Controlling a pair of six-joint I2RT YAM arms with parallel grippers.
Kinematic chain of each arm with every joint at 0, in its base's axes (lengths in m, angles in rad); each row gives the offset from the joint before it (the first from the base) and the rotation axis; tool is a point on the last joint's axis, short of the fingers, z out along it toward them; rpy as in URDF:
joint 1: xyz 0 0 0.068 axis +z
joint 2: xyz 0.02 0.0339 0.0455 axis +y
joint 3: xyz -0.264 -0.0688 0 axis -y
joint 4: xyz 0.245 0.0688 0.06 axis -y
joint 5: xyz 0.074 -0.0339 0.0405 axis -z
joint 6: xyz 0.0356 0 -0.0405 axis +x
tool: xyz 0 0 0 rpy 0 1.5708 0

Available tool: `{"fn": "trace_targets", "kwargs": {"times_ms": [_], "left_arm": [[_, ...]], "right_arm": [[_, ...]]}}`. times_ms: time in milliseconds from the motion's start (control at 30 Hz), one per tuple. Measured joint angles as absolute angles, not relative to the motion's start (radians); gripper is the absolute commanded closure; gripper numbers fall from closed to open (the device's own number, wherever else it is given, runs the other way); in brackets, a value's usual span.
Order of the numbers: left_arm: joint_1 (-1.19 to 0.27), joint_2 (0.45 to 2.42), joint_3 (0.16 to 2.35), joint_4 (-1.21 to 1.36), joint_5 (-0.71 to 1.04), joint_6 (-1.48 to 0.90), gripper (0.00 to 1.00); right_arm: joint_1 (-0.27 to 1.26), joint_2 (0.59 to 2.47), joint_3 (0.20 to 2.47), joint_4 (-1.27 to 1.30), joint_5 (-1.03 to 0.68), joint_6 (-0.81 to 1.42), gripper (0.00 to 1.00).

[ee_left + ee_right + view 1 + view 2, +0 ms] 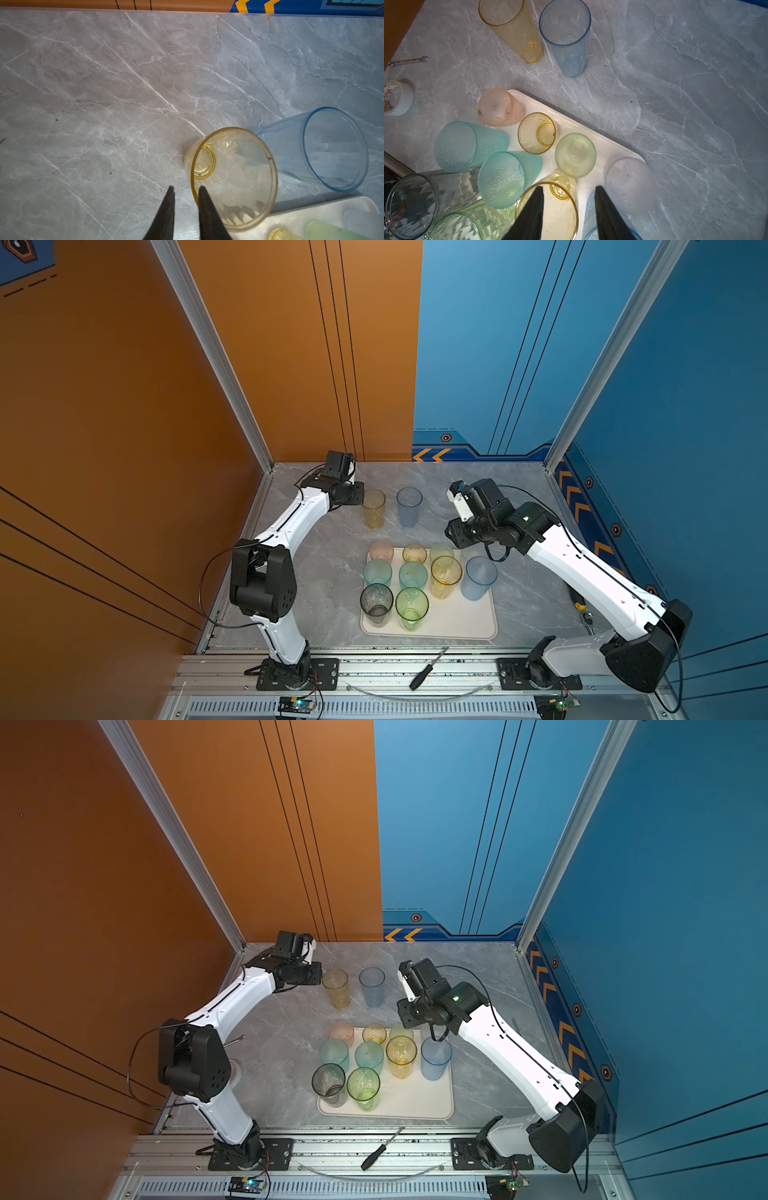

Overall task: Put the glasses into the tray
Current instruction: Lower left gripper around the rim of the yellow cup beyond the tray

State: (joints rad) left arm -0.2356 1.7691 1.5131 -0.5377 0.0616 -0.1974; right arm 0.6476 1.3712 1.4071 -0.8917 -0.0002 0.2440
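The cream tray holds several glasses, among them a tall yellow one and a ribbed blue one. On the table behind it, a tall yellow glass and a blue glass stand upright. My left gripper is narrowly open, both fingers just outside that yellow glass's rim. Open and empty, my right gripper hangs over the tray's tall yellow and ribbed blue glasses.
A roll of tape and a small wrench lie on the table left of the tray. A screwdriver rests on the front rail. Walls close in the back and both sides.
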Motion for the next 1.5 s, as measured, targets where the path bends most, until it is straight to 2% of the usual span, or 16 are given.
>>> {"fn": "trace_targets", "kwargs": {"times_ms": [1033,1500], "left_arm": [[-0.28,1.925,1.651,-0.604,0.063,-0.138,0.79],[-0.289,1.937,1.667,-0.631,0.023,-0.111,0.93]], "right_arm": [[0.616,1.388,1.415,-0.887,-0.023,0.243,0.6],[0.606,1.388,1.415,-0.878,-0.027,0.243,0.6]]}}
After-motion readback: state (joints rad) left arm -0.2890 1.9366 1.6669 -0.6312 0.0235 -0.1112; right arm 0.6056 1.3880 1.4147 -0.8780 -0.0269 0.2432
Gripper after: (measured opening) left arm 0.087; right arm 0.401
